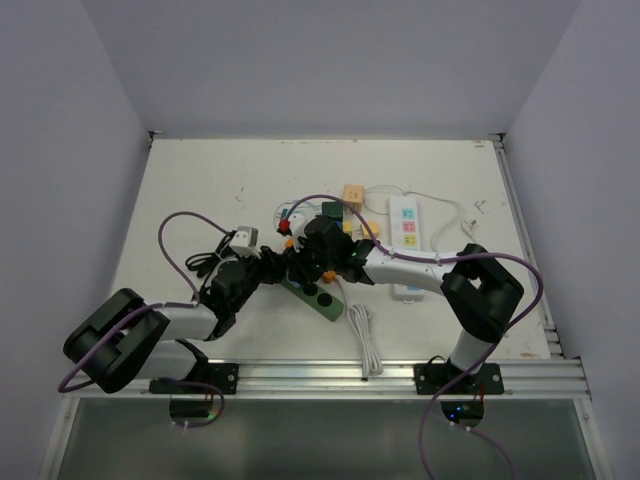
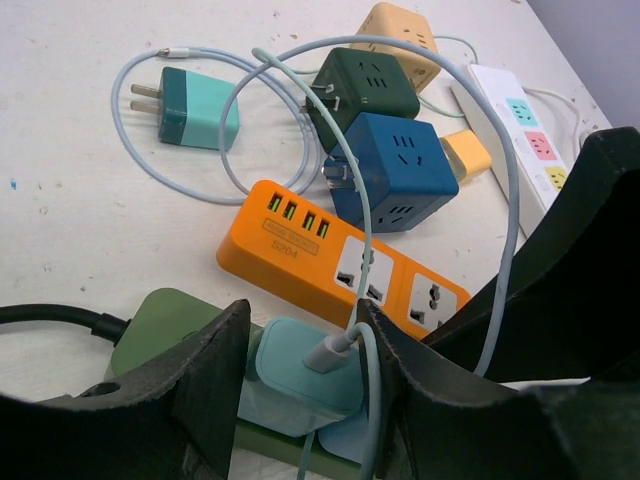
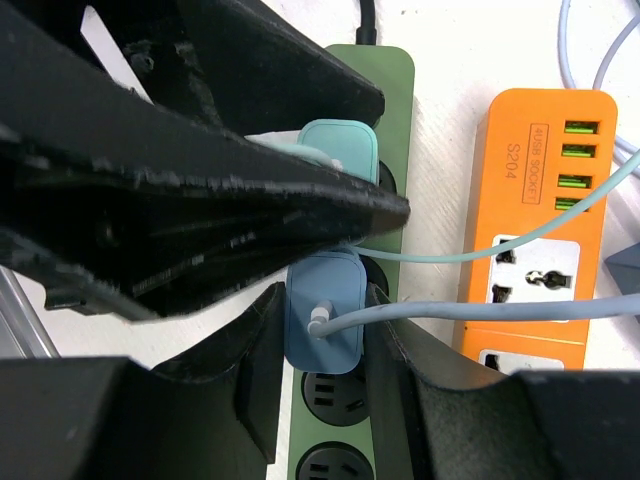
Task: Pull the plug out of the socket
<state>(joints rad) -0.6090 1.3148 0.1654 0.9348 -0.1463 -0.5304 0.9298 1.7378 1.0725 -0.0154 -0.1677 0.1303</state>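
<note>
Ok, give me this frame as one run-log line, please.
left gripper: closing on mint plug | right gripper: shut on blue plug | both plugs: seated in green strip | phase: pre-pull

Green strip [image 2: 165, 325] mostly behind the left claw [image 2: 303, 340]; prongs of teal plug [image 2: 300, 385] in view.

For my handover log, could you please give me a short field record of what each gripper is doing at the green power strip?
left gripper: closing around mint charger
right gripper: closed around blue charger
chargers: side by side, both apparently seated in green power strip
task state: no plug pulled out yet
nearby: orange power strip, beside the green one
</note>
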